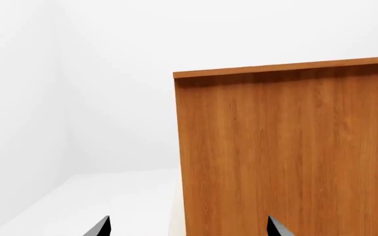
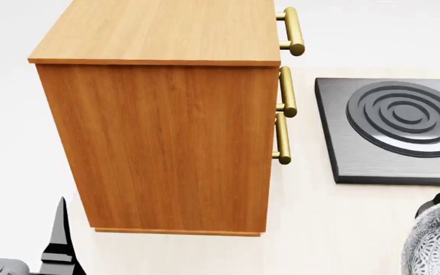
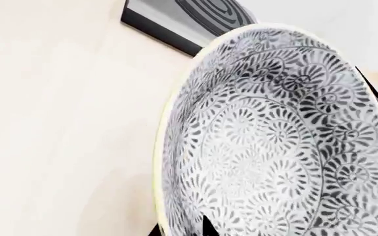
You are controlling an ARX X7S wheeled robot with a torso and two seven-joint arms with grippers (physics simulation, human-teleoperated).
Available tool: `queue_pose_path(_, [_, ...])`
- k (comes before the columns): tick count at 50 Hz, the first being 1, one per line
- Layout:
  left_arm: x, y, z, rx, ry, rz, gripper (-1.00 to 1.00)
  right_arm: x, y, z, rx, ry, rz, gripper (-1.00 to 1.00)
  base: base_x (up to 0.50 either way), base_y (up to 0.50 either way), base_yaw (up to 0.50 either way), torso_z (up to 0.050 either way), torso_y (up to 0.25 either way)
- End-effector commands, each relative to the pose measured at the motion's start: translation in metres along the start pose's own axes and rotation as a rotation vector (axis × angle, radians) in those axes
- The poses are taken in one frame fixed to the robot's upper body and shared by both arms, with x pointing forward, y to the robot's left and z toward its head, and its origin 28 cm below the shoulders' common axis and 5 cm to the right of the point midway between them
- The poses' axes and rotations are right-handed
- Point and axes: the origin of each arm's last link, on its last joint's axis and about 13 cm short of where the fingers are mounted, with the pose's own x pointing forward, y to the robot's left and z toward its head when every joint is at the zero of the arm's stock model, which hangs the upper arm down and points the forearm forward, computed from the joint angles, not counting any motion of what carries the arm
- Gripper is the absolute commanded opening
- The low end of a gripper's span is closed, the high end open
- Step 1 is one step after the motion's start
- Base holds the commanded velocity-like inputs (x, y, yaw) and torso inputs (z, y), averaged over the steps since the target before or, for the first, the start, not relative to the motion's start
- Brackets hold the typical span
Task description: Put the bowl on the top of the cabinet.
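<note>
- Two arms show in the head view, and the list runs from the robot's left side across to its right
- Left tool [image 1: 187,228]: in its wrist view two dark fingertips stand well apart with nothing between them, so it is wide and empty; it faces the side wall of the cabinet [image 1: 287,152]
- Cabinet [image 2: 167,137]: stands upright on the pale bench [image 2: 319,229], brass handles [image 2: 283,137] on its right-hand face; its lighter top [image 2: 167,28] carries nothing in the part that shows
- Stove plate [image 2: 396,132]: dark square slab with raised rings, lying on the bench right of the cabinet, apart from it
- Bowl [image 2: 437,243]: at the lower right edge of the head view, well apart from the cabinet and lower than its top; in the right wrist view the bowl [image 3: 274,137] fills the frame, steeply tilted
- Right tool: only a dark sliver near the bowl's rim shows; whether it grips the bowl cannot be told
- Progress, as a judgement: early; the bowl has yet to be carried left, raised above the top and set down level
</note>
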Motion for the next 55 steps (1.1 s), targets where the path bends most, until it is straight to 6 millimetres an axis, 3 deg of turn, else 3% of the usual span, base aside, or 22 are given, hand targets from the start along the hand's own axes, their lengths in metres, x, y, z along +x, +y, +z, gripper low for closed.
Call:
queue_pose_path(1, [0.000, 0.000, 0.001, -0.001, -0.002, 0.001, 1.00, 0.000, 0.001, -0.002, -0.015, -0.011, -0.007, -1.00, 0.00, 0.00, 0.00, 0.000, 0.000])
queue_pose_path(17, [-0.001, 0.000, 0.001, -0.001, -0.002, 0.003, 1.00, -0.001, 0.000, 0.000, -0.008, -0.018, -0.002, -1.00, 0.00, 0.00, 0.00, 0.000, 0.000])
queue_pose_path(24, [-0.002, 0.001, 0.003, -0.002, -0.004, 0.006, 1.00, -0.006, -0.007, 0.018, 0.010, -0.082, -0.017, -1.00, 0.00, 0.00, 0.00, 0.000, 0.000])
queue_pose_path(36, [-0.003, 0.001, 0.005, 0.002, -0.010, 0.006, 1.00, -0.024, -0.029, 0.089, 0.015, -0.284, -0.027, -1.00, 0.00, 0.00, 0.00, 0.000, 0.000])
queue_pose_path(55, [-0.002, 0.001, 0.006, 0.008, -0.009, 0.006, 1.00, -0.042, -0.064, 0.204, -0.013, -0.465, -0.084, -1.00, 0.00, 0.00, 0.00, 0.000, 0.001])
